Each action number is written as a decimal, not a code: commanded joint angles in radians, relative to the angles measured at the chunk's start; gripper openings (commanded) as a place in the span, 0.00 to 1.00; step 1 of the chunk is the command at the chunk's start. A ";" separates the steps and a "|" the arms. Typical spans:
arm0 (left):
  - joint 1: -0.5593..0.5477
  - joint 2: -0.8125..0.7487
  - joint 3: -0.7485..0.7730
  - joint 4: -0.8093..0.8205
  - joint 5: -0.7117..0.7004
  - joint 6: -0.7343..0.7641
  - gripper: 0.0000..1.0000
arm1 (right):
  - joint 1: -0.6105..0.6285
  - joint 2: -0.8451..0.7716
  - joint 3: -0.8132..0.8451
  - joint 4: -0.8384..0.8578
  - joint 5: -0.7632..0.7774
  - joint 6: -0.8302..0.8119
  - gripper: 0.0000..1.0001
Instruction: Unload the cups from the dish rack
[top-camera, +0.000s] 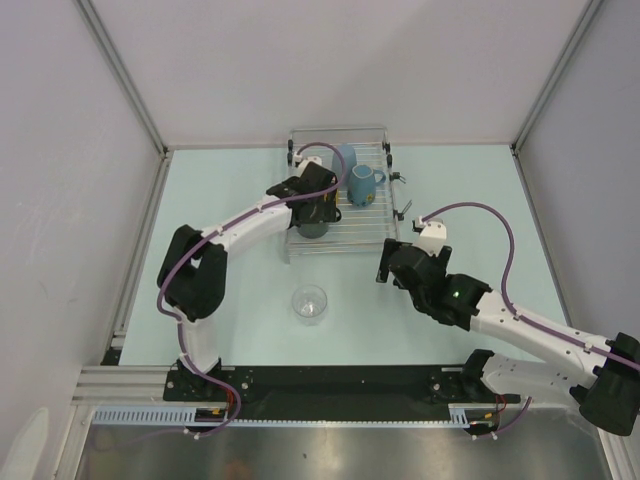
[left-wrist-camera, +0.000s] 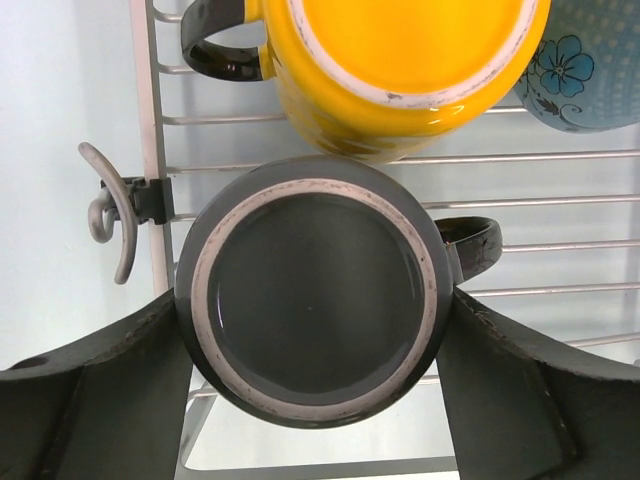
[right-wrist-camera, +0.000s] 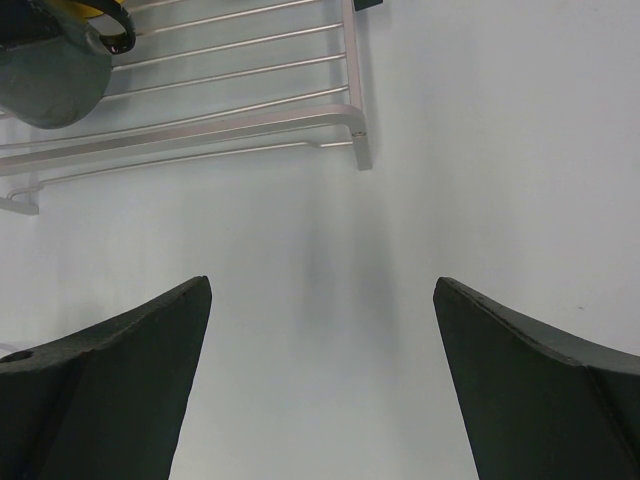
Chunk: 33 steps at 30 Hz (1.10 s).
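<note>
The yellow mug (left-wrist-camera: 400, 70) and blue flowered cup (left-wrist-camera: 590, 60) run off the left wrist view's top edge.

tabletop (top-camera: 250, 330): pale mint, matte, plain; reads near-white in both wrist views.
walls (top-camera: 330, 60): white panels at left, back and right, closing in the tabletop.
frame posts (top-camera: 120, 72): silver aluminium struts, one at each back corner, second one at right (top-camera: 560, 70).
black strip (top-camera: 340, 378): runs along the near edge of the tabletop.
cable duct (top-camera: 330, 422): white, slotted, just in front of the black strip.
metal sheet (top-camera: 350, 455): grey, brushed, nearest the camera.
grey hook (left-wrist-camera: 110, 215): curved, held in a small black clip (left-wrist-camera: 150, 198), hanging over the tabletop.
</note>
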 joint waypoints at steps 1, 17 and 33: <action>0.003 -0.031 -0.052 0.001 0.002 -0.012 0.00 | -0.003 -0.014 -0.005 0.031 0.005 0.014 1.00; -0.033 -0.223 -0.145 0.047 -0.024 0.039 0.01 | 0.006 -0.035 -0.010 0.025 0.015 0.020 1.00; -0.048 -0.501 -0.183 0.149 0.163 0.049 0.00 | 0.011 -0.090 0.024 0.016 0.015 0.015 1.00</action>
